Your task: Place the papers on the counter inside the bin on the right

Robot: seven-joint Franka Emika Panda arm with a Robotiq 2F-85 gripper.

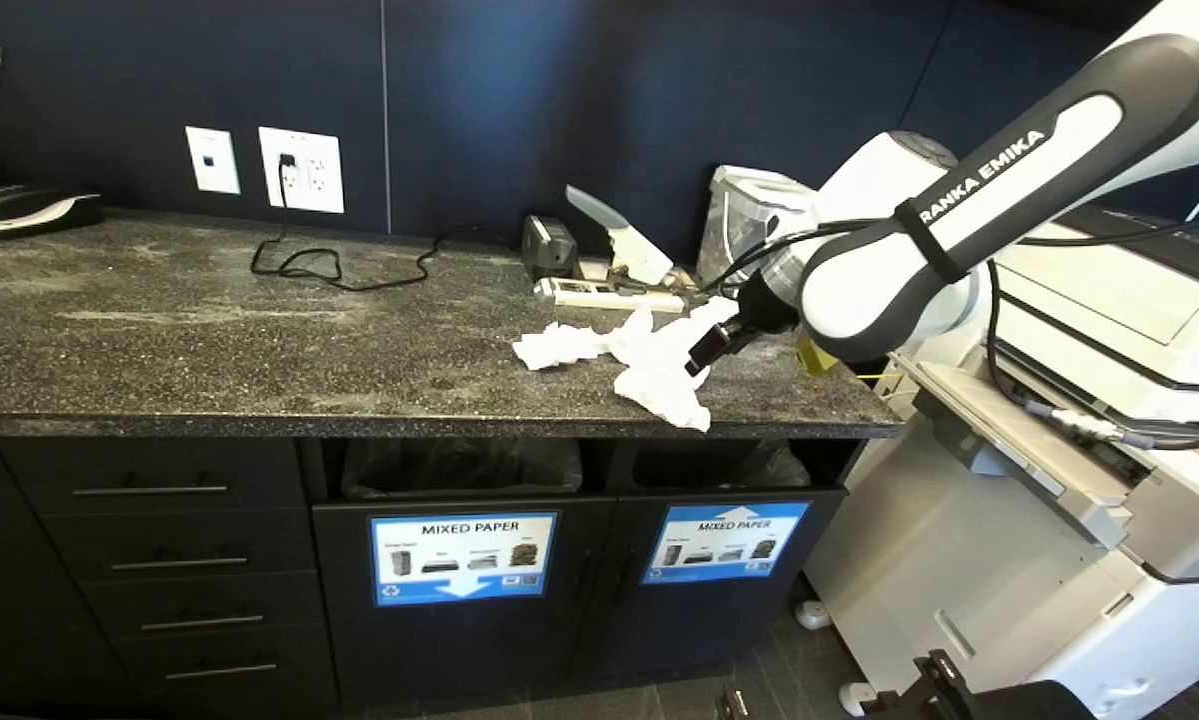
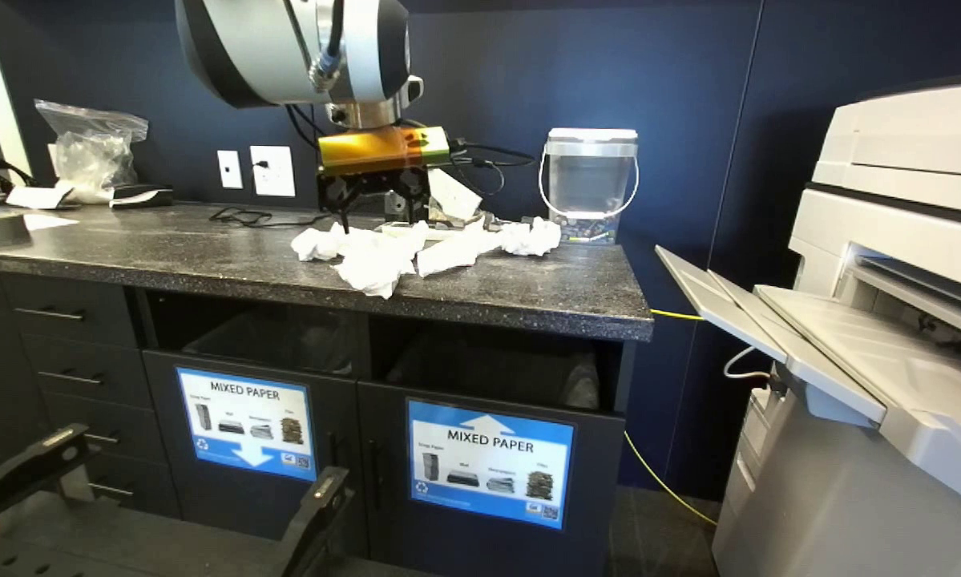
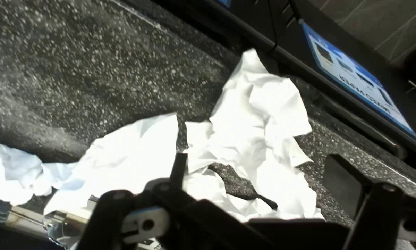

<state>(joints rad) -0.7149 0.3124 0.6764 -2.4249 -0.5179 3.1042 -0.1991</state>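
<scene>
Lying crumpled and jagged on the speckled stone counter [image 3: 142, 69] are the white papers [image 3: 263, 135]; in the wrist view they stretch from the gripper [image 3: 258, 166] toward twelve and nine o'clock. Its jaws stand wide apart, clamping nothing. I judge the papers light, soft and easy to tear; a raised fold should be good to pinch. In both exterior views the right-hand bin [image 2: 492, 369], dark and rectangular, is at their five o'clock.

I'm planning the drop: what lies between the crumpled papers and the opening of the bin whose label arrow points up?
The counter's speckled front edge, as both exterior views show.
</scene>
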